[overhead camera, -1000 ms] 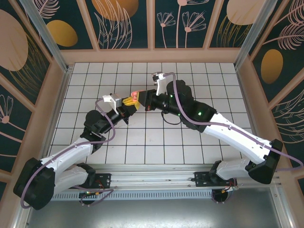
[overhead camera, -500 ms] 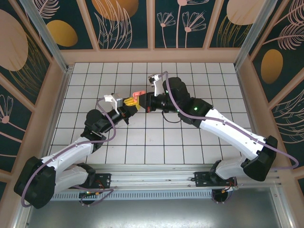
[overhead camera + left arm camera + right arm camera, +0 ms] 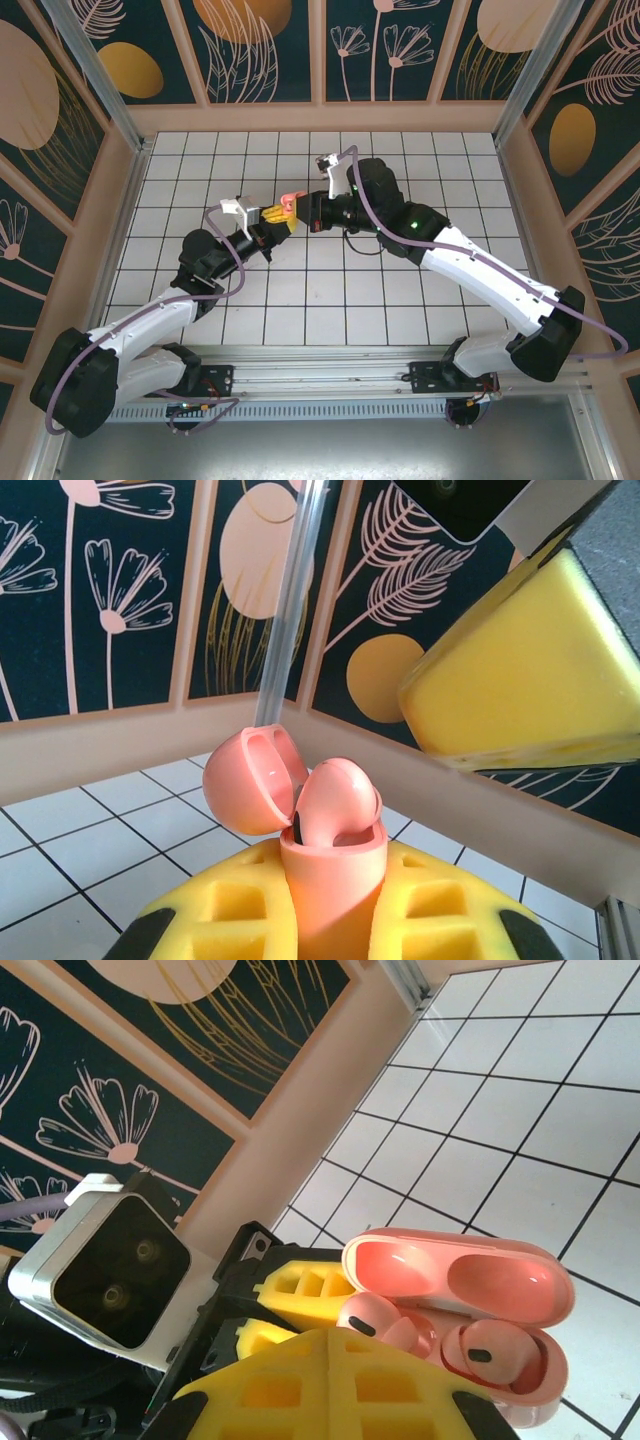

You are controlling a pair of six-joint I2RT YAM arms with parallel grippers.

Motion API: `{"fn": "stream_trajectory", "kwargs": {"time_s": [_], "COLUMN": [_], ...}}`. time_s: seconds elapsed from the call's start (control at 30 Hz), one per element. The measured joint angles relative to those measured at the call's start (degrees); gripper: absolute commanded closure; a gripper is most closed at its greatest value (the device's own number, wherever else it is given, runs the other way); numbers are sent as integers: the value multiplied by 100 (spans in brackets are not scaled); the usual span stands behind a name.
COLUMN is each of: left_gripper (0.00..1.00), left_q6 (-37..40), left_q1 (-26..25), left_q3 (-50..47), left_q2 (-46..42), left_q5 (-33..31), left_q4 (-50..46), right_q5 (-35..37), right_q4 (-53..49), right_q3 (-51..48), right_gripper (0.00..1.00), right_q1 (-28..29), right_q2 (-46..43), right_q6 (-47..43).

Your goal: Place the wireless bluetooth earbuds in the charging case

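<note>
A salmon-pink charging case [image 3: 330, 890] stands upright between the yellow pads of my left gripper [image 3: 332, 875], which is shut on it. Its lid [image 3: 250, 780] hangs open to the left. One pink earbud [image 3: 340, 800] sticks up out of the case mouth. In the right wrist view the case [image 3: 500, 1280] shows two pink earbuds, one [image 3: 372, 1318] just past my fingertips and one [image 3: 490, 1352] seated to the right. My right gripper [image 3: 330, 1345] is shut with its pads together and nothing between them. From above, the case [image 3: 290, 203] sits raised over mid-table between left gripper [image 3: 276, 214] and right gripper [image 3: 305, 210].
The white grid-tiled table [image 3: 420, 160] is walled by wooden rails and floral panels [image 3: 260, 50]. The right gripper's yellow pad [image 3: 530, 680] hangs above and to the right of the case. The left wrist camera [image 3: 110, 1270] sits close to the left of my right fingers.
The right arm's wrist and elbow swung slightly back and left while its tip stayed by the case. The left gripper with the case stayed in place.
</note>
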Motion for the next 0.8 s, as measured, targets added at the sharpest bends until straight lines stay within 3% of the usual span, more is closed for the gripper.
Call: {"fn": "stream_trajectory", "kwargs": {"time_s": [0.8], "left_gripper": [100], "left_q6": [0], "left_q1": [0], "left_q3": [31], "left_q2": [57], "left_q5": [37], "left_q4": [-22], "right_q5": [-7], "right_q4": [-177], "right_q3": [0], "right_gripper": [100], "right_q1": [-63], "right_q2": [173], "right_q6": [-131]}}
